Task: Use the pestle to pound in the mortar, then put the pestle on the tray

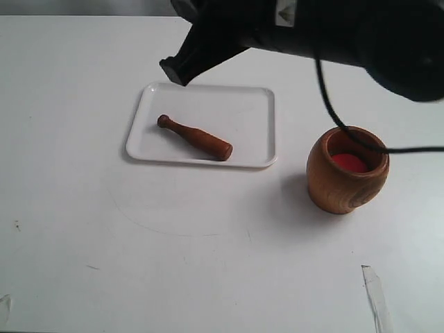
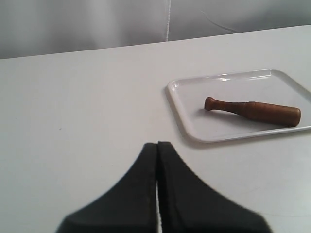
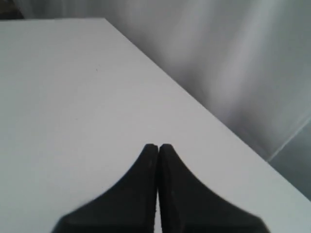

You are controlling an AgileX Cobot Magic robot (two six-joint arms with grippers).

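Observation:
The reddish-brown pestle [image 1: 195,138] lies flat on the white tray [image 1: 250,104], knob toward the left. The brown wooden mortar [image 1: 343,184] stands upright on the table to the tray's right, its red bottom showing. In the left wrist view my left gripper [image 2: 157,143] is shut on nothing over bare table, well short of the tray [image 2: 194,97] and the pestle [image 2: 252,111]. My right gripper [image 3: 158,145] is shut and empty over bare table near its edge. A black arm [image 1: 229,35] reaches in from the upper right above the tray's far corner.
A black cable [image 1: 329,104] hangs from the arm down past the mortar's rim. A strip of clear tape [image 1: 376,295] lies near the table's front right. A grey curtain [image 3: 233,58] hangs beyond the table edge.

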